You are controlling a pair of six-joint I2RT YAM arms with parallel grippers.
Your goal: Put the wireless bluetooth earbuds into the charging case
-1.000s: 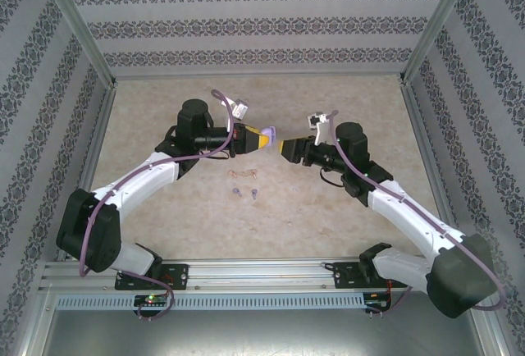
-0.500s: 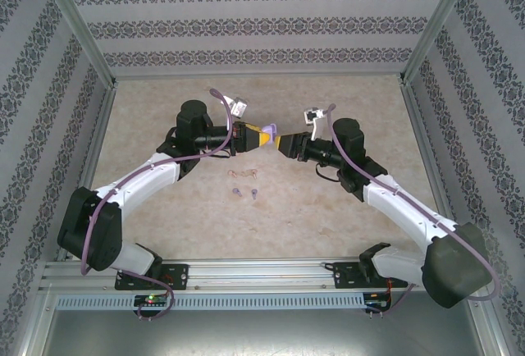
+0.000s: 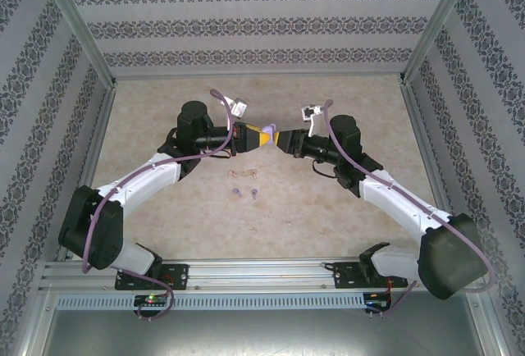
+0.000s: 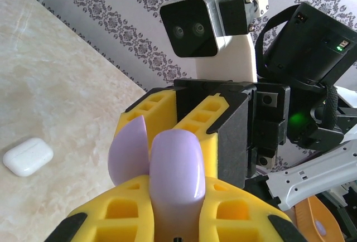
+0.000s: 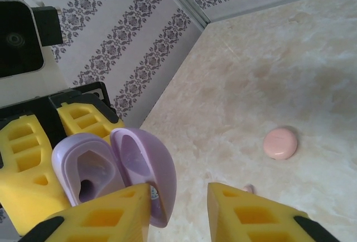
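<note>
Overhead, left gripper (image 3: 268, 135) and right gripper (image 3: 283, 139) sat tip to tip above the tabletop (image 3: 328, 212), the item between them too small to read. Left wrist view showed the left gripper clamped on an open purple charging case (image 4: 174, 167), with a white case (image 4: 28, 156) lying beyond. Right wrist view showed the right gripper's jaws spread, with the case lid against one finger, contact unclear, and a pink case (image 5: 280, 143). Case cavity was shadowed. Purple earbuds (image 3: 237, 192) and pinkish earbuds (image 3: 235, 174) lay loose below the grippers, apart from both.
</note>
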